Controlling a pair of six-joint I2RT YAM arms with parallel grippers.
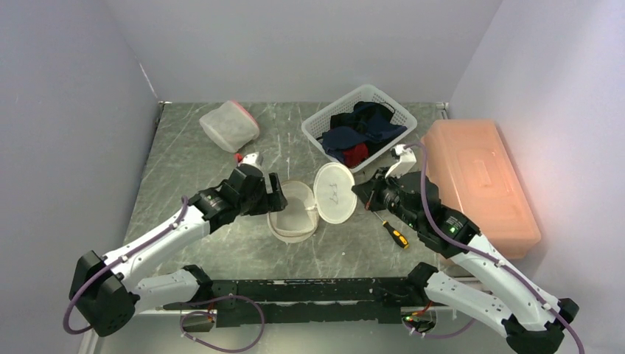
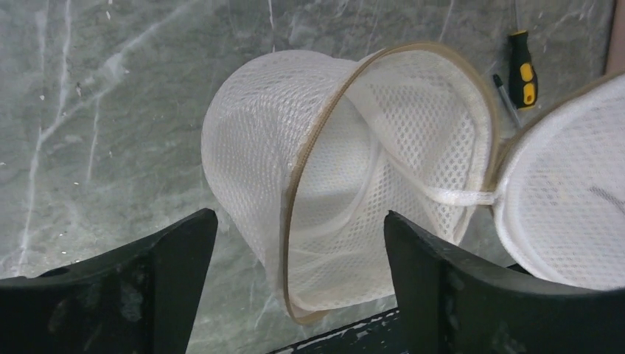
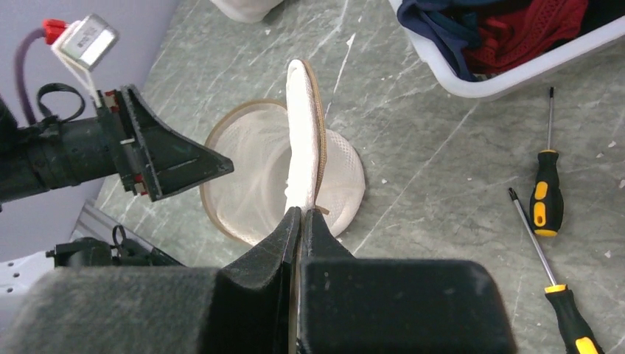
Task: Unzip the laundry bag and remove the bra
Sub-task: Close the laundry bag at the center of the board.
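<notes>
Both arms had white shells with black joints. A purple cable ran along the left arm, and another along the right arm, where a small green light glowed. The left gripper had smooth black wedge fingers, with a white camera box and red plug mounted on it. The right gripper had dark, grainy fingers.

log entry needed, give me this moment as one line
bag: round white mesh laundry bag unzipped, looks empty | right gripper: shut on round mesh lid flap | left gripper: open at bag rim
</notes>
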